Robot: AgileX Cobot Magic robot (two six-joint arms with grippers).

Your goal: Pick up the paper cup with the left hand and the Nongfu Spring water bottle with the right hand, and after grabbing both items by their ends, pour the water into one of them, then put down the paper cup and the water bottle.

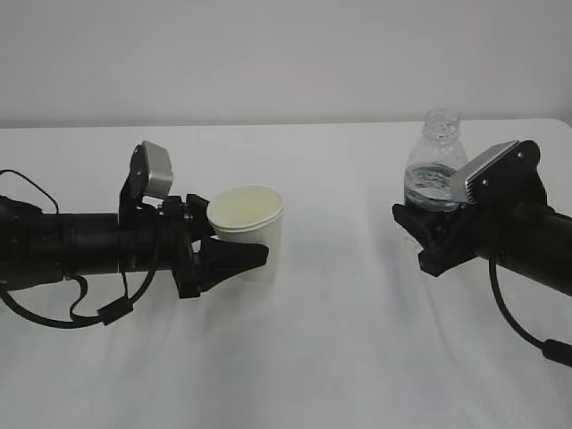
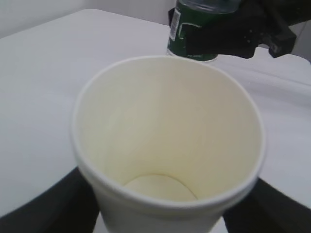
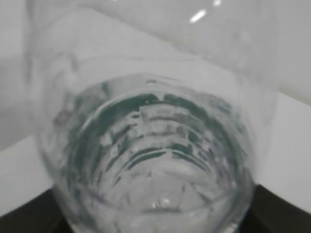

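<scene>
Only the right grasp looks made: left gripper (image 1: 234, 259) is still closing around the paper cup (image 1: 248, 223), right gripper (image 1: 420, 234) clamps the Nongfu Spring water bottle (image 1: 435, 165) (uncapped); lifting and pouring follow.

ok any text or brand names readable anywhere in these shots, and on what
None can be read.
Nongfu Spring water bottle: its dark green label shows pale marks at one edge in the left wrist view, too blurred to read.
Paper cup: plain white, no print visible.
Left gripper and right gripper: no lettering visible.
</scene>
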